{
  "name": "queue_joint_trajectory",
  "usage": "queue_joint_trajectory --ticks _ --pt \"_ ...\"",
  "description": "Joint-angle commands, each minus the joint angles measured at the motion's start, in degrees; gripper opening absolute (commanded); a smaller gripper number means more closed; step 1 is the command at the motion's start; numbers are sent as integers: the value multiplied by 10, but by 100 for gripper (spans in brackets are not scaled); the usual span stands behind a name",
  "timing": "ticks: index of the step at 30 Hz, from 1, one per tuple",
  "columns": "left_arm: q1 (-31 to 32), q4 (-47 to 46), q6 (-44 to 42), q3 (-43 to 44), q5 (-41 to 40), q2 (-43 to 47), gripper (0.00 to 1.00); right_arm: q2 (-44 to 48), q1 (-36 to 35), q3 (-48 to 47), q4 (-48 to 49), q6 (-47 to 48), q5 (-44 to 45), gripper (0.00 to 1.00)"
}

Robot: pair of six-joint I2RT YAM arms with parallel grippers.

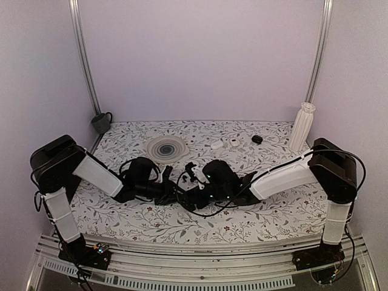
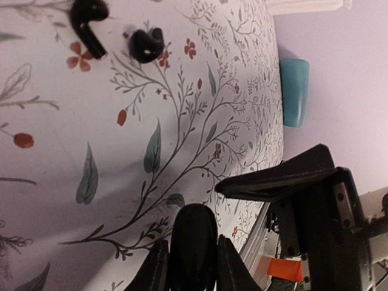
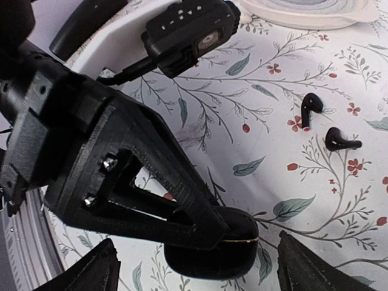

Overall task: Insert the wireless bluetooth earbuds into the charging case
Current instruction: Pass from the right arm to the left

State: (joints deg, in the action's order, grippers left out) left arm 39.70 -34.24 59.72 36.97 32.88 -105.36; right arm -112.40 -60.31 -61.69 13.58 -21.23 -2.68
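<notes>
Left end effector (image 2: pixel 191 257) clamps the glossy, likely slippery case (image 2: pixel 193 227) by its sides, low on the counter (image 3: pixel 364 200); right end effector (image 3: pixel 200 273) stands jaws apart, facing it. Two tiny, light earbuds (image 3: pixel 311 110) lie loose beyond, probably best pinched by their stems.

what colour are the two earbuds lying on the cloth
The earbuds are black, seen best in the right wrist view.
</notes>
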Motion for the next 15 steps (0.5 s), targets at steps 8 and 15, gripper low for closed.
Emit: queue_joint_trajectory --ticks 8,15 --pt "-18 66 -216 59 83 104 3 170 92 116 104 -57 -279 90" --pt "-17 79 -274 79 110 178 3 209 111 123 138 -100 -352 82"
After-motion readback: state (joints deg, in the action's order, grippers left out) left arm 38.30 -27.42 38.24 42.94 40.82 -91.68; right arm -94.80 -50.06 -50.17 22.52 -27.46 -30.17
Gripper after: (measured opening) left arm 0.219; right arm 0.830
